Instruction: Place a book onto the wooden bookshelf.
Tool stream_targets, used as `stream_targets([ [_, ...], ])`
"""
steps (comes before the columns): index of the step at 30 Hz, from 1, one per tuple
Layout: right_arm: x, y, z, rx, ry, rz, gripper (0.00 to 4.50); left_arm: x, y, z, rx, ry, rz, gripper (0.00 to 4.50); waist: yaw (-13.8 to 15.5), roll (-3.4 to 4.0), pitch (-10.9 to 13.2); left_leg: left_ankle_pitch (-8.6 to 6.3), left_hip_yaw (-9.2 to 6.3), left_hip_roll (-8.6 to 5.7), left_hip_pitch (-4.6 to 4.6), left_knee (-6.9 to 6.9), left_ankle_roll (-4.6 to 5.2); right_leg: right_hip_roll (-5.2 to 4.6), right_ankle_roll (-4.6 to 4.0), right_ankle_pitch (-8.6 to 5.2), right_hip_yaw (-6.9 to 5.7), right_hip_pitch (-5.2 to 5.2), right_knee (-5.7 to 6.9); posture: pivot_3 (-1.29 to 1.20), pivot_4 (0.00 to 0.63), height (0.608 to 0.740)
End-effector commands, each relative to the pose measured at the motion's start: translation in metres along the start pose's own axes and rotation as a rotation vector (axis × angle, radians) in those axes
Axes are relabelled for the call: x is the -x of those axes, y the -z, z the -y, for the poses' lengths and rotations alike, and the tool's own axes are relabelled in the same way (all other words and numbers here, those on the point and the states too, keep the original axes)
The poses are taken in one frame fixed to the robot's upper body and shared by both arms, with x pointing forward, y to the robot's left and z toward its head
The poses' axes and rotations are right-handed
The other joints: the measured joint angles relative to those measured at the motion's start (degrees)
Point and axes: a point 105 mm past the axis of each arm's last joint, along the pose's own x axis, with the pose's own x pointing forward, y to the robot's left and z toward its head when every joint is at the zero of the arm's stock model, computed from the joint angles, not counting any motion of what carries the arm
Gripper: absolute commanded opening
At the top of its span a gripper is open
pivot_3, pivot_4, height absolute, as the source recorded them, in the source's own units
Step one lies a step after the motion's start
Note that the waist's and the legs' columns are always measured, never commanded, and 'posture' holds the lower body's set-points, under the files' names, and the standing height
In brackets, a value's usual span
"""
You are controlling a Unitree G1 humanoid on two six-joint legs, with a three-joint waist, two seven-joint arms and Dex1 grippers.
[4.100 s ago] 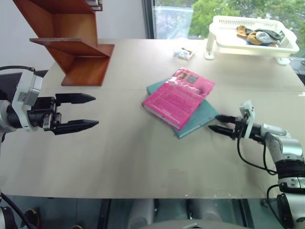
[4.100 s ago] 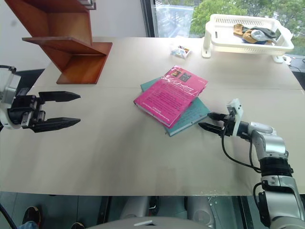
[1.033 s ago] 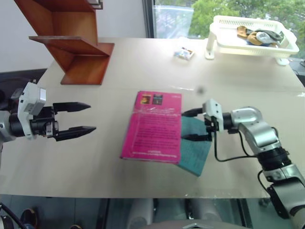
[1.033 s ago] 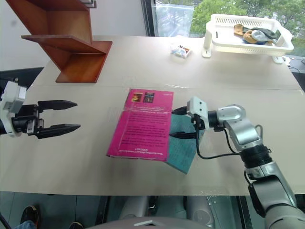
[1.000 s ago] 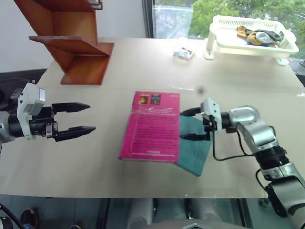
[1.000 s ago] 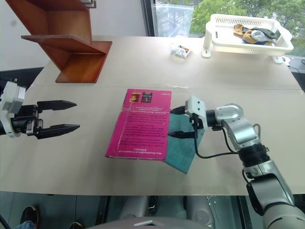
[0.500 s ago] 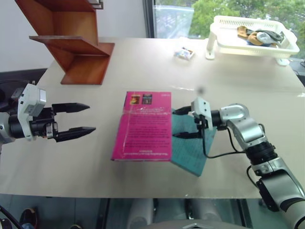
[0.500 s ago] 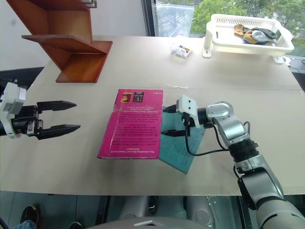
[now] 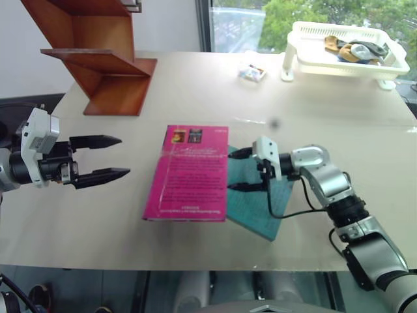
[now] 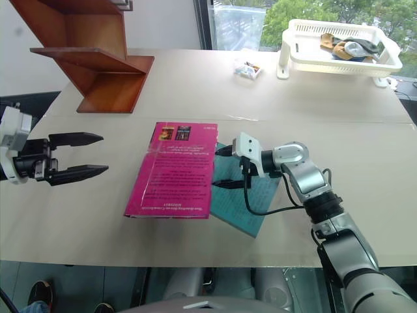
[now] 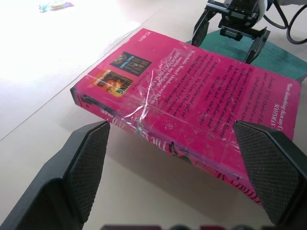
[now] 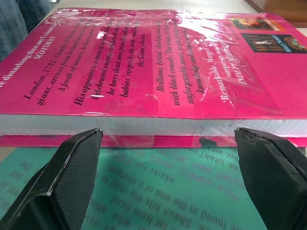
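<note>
Fingers of my right gripper (image 9: 242, 169) stand apart and hold nothing, their tips at the page edge of the book (image 9: 189, 173), which lies straight ahead of them toward my left. The book rests with its spine side raised off the table (image 9: 195, 85), its long axis running toward and away from me, with that edge overlapping the teal-green book (image 9: 267, 202) (over which my right gripper hovers). My left gripper (image 9: 98, 158) is spread wide and empty, well apart from the spine side, so my right arm is the nearer one. The wooden bookshelf (image 9: 98, 59) stands far off at the back left. Compared with a second ago, the book has slid leftward off the teal-green one, and my right gripper has followed it.
</note>
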Motion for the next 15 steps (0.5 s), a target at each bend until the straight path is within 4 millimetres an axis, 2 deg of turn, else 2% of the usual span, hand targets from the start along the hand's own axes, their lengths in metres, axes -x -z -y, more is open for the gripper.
stream_targets([
  [1,0.027,-0.009,0.014,0.061,0.071,-0.002,4.5,0.006,-0.002,-0.003,0.017,-0.041,0.014,4.44,0.1,0.01,0.0,0.0,0.0,0.0,-0.01,0.0,0.0,-0.01,0.0,0.0,-0.01,0.0,-0.01,0.0,0.15,0.74],
  [2,0.033,-0.009,0.014,0.063,0.079,-0.007,4.5,0.006,0.001,-0.005,0.035,-0.056,0.007,4.44,0.1,0.0,0.0,0.0,0.0,-0.01,-0.01,0.0,0.0,-0.02,0.0,0.0,-0.01,0.0,-0.01,0.0,0.15,0.74],
  [5,0.072,-0.006,0.011,0.054,0.126,-0.045,4.5,0.007,0.023,-0.022,0.127,-0.164,-0.099,4.44,0.5,0.01,0.0,0.0,-0.02,-0.01,0.0,0.0,0.0,-0.05,0.0,0.0,-0.03,0.0,-0.01,0.0,0.15,0.74],
  [9,0.116,-0.005,-0.007,0.017,0.153,-0.089,4.5,-0.003,0.024,-0.028,0.213,-0.151,-0.078,4.44,1.5,-0.03,0.1,0.0,-0.06,-0.02,-0.05,0.0,0.01,-0.05,0.0,0.0,-0.09,0.01,-0.04,0.0,0.15,0.74],
  [13,0.151,-0.029,-0.031,-0.024,0.184,-0.042,4.5,-0.013,0.03,-0.031,0.33,-0.086,-0.022,4.44,1.5,0.03,0.1,0.0,-0.04,0.0,-0.04,0.0,0.01,-0.06,0.0,0.0,-0.05,0.02,0.0,0.0,0.15,0.74],
  [15,0.159,-0.041,-0.043,-0.045,0.184,-0.037,4.5,-0.018,0.033,-0.03,0.366,-0.037,-0.002,4.44,1.3,0.05,0.1,0.0,-0.02,0.01,-0.03,0.0,0.01,-0.04,0.0,0.0,-0.03,0.02,-0.01,0.0,0.15,0.74],
])
